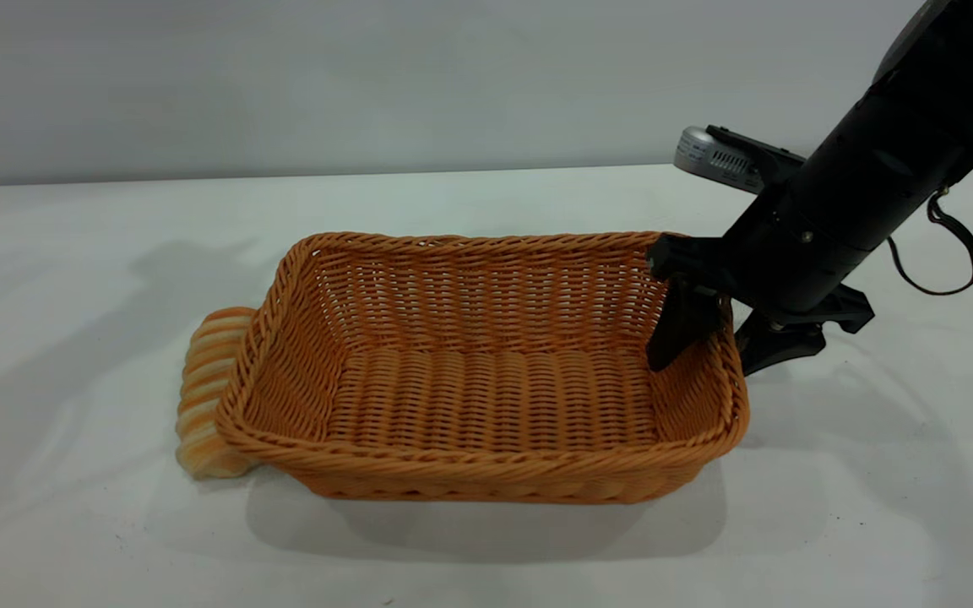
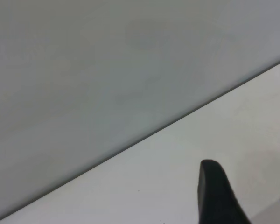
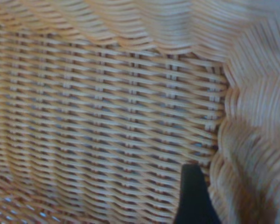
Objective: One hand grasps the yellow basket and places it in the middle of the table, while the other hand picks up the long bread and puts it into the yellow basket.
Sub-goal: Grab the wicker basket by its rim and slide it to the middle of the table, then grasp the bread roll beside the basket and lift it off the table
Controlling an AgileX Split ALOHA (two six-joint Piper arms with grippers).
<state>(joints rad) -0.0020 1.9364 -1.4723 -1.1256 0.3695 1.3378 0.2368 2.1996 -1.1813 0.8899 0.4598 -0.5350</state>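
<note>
Nearest my exterior camera, the white table (image 1: 486, 557) lies bare in front of the yellow basket (image 1: 486, 371), which stands upright near the middle of the tabletop with its long side toward me. At the basket's left short end, outside it, the long bread (image 1: 203, 393) lies on the table, touching the wicker wall and partly tucked under the flared rim; the loaf points away from me.

At the basket's right short end, my right gripper (image 1: 710, 342) straddles the rim: one finger reaches down inside against the inner wall, the other stands outside, so the open jaws have the basket wall between them. The right wrist camera sees only close weave (image 3: 107, 116) and one black fingertip (image 3: 192, 196) against it. A silver-grey camera module (image 1: 710, 156) sits on the arm above, and a black cable (image 1: 951, 245) loops beneath it.

The left wrist camera shows table (image 2: 177, 186), grey wall (image 2: 107, 60) and two dark fingertips (image 2: 214, 191) of the left gripper, one cut off at the right edge; its fingers are partly spread.
</note>
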